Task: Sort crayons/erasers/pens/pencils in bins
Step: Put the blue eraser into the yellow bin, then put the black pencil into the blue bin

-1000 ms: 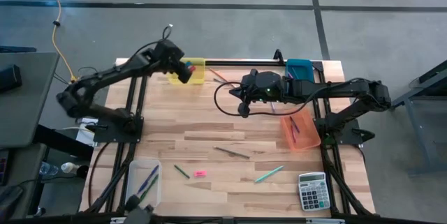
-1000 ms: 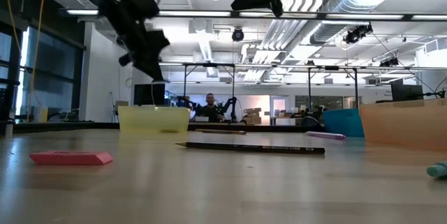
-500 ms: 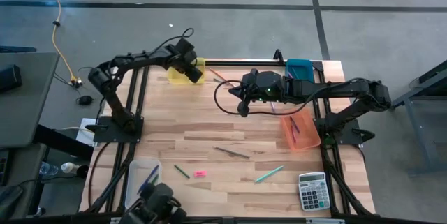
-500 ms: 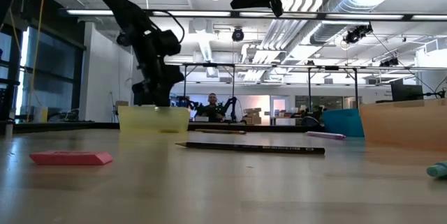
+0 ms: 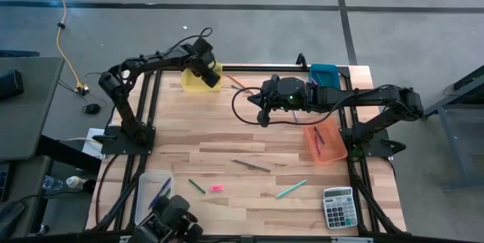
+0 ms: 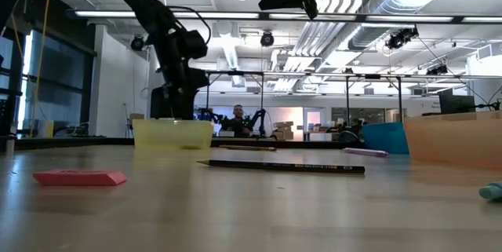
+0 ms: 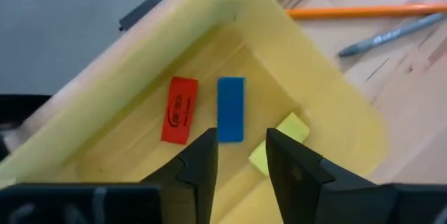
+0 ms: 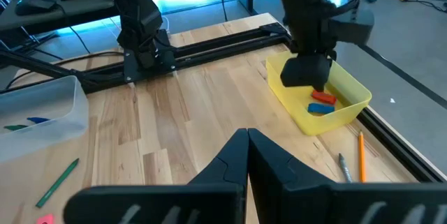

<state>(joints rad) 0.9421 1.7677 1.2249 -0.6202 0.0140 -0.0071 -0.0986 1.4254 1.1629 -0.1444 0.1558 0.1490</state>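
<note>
Yellow bin (image 7: pixel 328 91): three erasers — red (image 7: pixel 179 109), blue (image 7: pixel 230 109), yellow (image 7: pixel 279 142). Left gripper (image 7: pixel 239 155) above, fingers apart, empty. Right gripper (image 8: pixel 246 155) fingers together.

Left tool (image 7: pixel 239 155) parted, extended far; right tool (image 8: pixel 246 155) shut, mid-table.

We see a counter (image 5: pixel 249 133) of pale, matt wood planks, a yellow bin (image 7: pixel 328 105) of smooth translucent plastic holding matt red (image 7: pixel 180 109), blue (image 7: pixel 230 109) and pale yellow erasers (image 7: pixel 279 140), and the left gripper (image 7: pixel 237 172) in dull black plastic
</note>
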